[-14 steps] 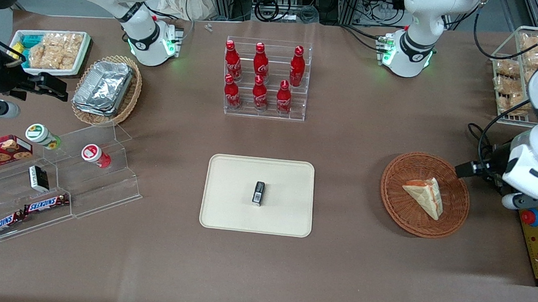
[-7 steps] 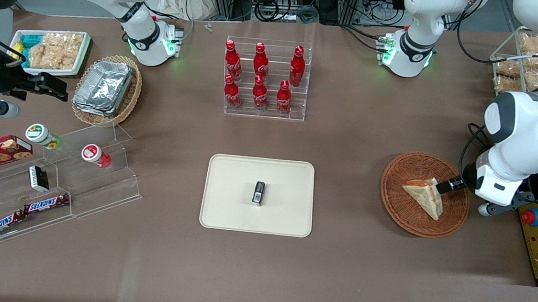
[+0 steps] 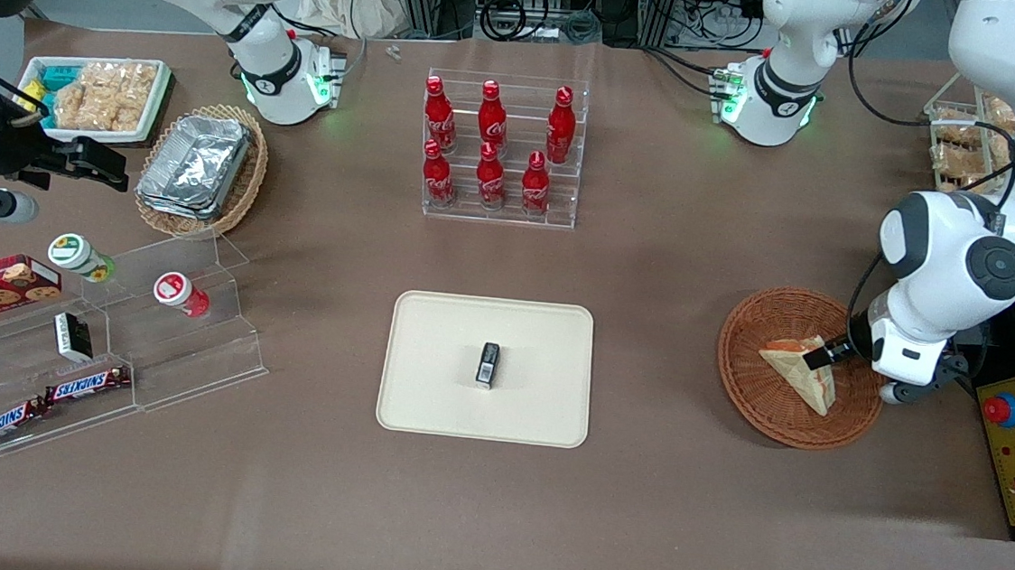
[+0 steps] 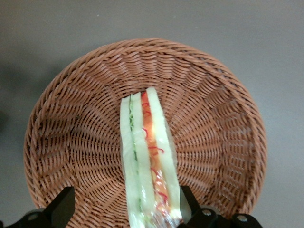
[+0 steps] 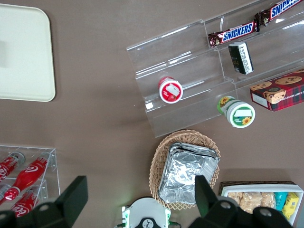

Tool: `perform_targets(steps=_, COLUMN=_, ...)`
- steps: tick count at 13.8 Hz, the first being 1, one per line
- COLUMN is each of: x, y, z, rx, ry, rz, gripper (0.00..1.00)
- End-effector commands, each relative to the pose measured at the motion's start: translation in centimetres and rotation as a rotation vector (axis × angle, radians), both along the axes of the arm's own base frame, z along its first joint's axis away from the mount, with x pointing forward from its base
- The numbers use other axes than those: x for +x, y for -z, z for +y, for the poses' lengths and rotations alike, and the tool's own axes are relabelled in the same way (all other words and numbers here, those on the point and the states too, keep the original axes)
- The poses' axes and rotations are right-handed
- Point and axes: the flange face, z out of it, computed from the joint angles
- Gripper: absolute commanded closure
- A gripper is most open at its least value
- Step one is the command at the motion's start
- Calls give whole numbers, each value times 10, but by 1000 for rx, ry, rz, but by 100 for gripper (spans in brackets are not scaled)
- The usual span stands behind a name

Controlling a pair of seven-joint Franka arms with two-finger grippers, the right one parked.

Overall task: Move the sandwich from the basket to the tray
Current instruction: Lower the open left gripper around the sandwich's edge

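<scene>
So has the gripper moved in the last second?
Yes. The gripper came in over the basket rim to the sandwich, which still lies there.

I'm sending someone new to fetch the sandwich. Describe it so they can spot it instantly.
Find the round reddish-brown wicker basket toward the working arm's end of the table. The sandwich lies in it, a pale triangular wedge with a red, orange and green filling edge, with the open gripper above it. Nothing else is in that basket, and it is the table's only sandwich.

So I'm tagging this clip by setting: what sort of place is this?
Probably a robotics lab staged as a snack counter: Cola bottles on an acrylic riser, Snickers bars on display steps, and the tool open above the sandwich in the basket.
</scene>
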Motion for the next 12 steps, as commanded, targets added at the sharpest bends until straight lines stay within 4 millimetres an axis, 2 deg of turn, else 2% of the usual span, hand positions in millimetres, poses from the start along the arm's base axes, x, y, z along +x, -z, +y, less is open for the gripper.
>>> perform_targets(steps=1, x=-1, y=11, z=1, rx=-6, ry=-52, rz=-10, gripper=1)
perform_targets(steps=5, x=-1, y=19, z=0, rx=-11, ry=-103, rz=7, gripper=1)
perform_targets(steps=8, x=3, y=14, z=-3, rx=-14, ry=-121, rz=-4, gripper=1)
perform_targets(steps=11, x=16, y=-4, z=-6, rx=-13, ry=-123, rz=-1, gripper=1)
perform_targets(steps=12, x=16, y=-4, z=-5, rx=-14, ry=-127, rz=10, gripper=1)
